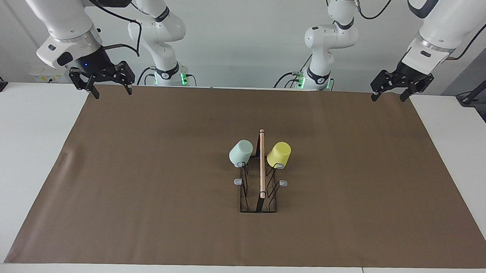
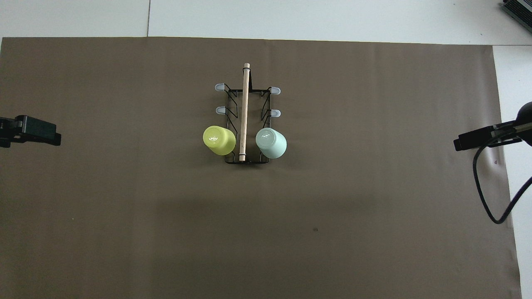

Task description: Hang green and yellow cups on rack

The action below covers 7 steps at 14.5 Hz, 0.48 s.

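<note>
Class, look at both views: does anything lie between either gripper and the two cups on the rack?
Nothing visible does. Only bare brown mat separates the open left gripper and open right gripper from the mint green plastic cup and yellow plastic cup, both hung on the black wire rack.

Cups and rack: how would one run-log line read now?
green cup: on rack | yellow cup: on rack | left gripper: open, empty | right gripper: open, empty

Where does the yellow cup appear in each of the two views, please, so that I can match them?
Facing view: the yellow cup hangs mouth-down on the rack, just right of centre.
Overhead view: the yellow cup sits just left of centre, at the rack's end nearer the robots.
Shared landmark: the wooden rod runs between it and the green cup.
</note>
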{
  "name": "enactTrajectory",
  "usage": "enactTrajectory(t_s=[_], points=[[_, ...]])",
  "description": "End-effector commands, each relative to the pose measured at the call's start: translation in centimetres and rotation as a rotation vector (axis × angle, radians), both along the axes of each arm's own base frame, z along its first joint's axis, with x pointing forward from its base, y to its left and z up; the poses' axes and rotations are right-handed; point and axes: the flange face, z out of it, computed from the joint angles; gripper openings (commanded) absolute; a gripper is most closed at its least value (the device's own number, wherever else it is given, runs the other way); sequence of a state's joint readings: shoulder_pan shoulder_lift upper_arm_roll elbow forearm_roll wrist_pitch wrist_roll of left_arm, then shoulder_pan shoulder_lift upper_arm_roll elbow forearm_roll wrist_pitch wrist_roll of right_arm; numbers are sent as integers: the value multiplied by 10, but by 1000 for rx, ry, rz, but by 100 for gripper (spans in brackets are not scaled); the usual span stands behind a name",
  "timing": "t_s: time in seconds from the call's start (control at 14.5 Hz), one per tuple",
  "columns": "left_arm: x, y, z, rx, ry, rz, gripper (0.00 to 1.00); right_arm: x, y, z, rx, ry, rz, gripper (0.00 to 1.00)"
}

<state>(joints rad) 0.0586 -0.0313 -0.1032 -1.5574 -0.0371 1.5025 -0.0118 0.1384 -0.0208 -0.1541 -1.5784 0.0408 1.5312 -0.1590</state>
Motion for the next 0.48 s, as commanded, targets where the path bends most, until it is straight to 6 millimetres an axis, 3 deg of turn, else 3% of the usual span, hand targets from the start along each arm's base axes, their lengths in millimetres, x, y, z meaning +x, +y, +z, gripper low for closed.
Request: enactTrajectory(t_s=[0.0,0.41], points=[[-13,-13,2,43,21,-74,100,-8,-3,8,2,1,-23,100],[-14,-9,2,51,22,-74,100,-9,-2,9,0,-1,-20,100]])
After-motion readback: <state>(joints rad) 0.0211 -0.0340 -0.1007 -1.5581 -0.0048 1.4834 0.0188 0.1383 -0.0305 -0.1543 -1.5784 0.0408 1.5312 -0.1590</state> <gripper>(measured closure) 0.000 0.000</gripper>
